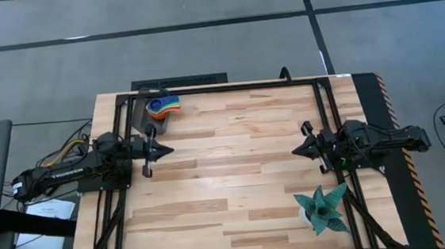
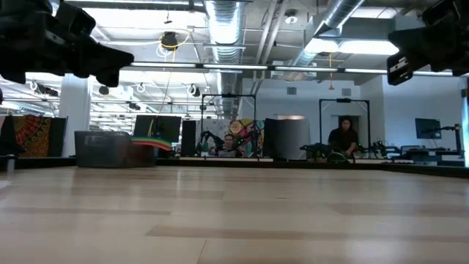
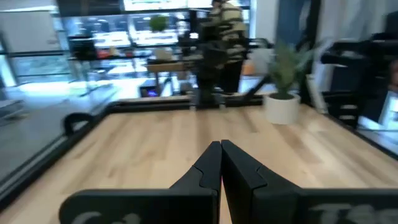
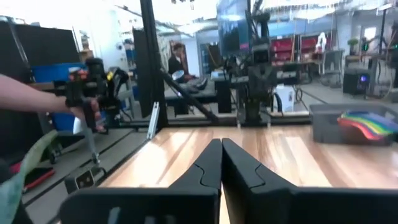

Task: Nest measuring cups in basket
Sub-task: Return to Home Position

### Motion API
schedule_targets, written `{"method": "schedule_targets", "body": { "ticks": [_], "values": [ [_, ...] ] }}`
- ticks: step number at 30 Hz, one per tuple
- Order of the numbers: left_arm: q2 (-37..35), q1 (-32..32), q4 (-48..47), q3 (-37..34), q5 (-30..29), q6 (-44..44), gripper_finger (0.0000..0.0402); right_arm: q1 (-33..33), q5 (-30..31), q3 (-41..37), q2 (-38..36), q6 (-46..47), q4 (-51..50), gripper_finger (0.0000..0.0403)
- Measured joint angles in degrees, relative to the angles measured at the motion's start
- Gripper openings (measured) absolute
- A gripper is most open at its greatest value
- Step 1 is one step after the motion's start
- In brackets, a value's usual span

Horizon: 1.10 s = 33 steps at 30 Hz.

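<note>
Hovering above the table (image 1: 235, 187), left pincer (image 1: 165, 150) and right pincer (image 1: 296, 149) are pressed together; measuring cups (image 1: 164, 105) sit in basket (image 1: 159, 126).

Even, diffuse overhead light covers the wooden table (image 1: 235, 179) in the high view. The left arm (image 1: 90, 167) and right arm (image 1: 375, 140) throw only faint, soft shadows. In the low view, ceiling lights (image 2: 220, 18) along the top edge burn out to white, and the tabletop carries a pale sheen. In the wrist views, bright backgrounds leave the left gripper (image 3: 220, 144) and right gripper (image 4: 221, 142) near-black at bottom centre.
</note>
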Motion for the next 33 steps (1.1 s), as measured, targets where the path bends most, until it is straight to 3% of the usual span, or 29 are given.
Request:
{"method": "schedule_targets", "body": {
  "ticks": [4, 8, 12, 18, 23, 27, 33],
  "values": [
    [0.0, 0.0, -0.1, 0.8, -4.5, -0.5, 0.0000, 0.0, 0.0, 0.0, 0.0, 0.0, -2.4, 0.0021],
    [-0.1, 0.0, 0.1, 1.9, -4.1, 1.0, 0.0000, 0.0, 0.0, 0.0, 0.0, 0.0, -3.4, 0.0024],
    [-1.7, 0.0, -5.4, 1.9, -4.0, 3.6, 0.0000, 0.0, 0.0, 0.0, 0.0, 0.0, -3.4, 0.0036],
    [-9.7, 0.0, -13.6, 1.9, -3.8, 5.5, 0.0000, 0.0, 0.0, 0.0, 0.0, 0.0, -3.6, 0.0045],
    [-17.9, 0.0, -19.0, 0.9, 0.6, 5.1, 0.0000, 0.0, 0.0, 0.0, 0.0, 0.0, -4.0, 0.0041],
    [-16.8, -0.1, -19.2, 0.2, 3.3, 4.4, 0.0000, 0.0, 0.0, -0.1, 0.2, -0.1, -4.1, 0.0037],
    [-16.3, -0.3, -20.4, 0.2, -0.1, 6.5, 0.0000, 0.0, 0.1, -0.1, 0.3, -0.1, -4.3, 0.0032]
  ]
}}
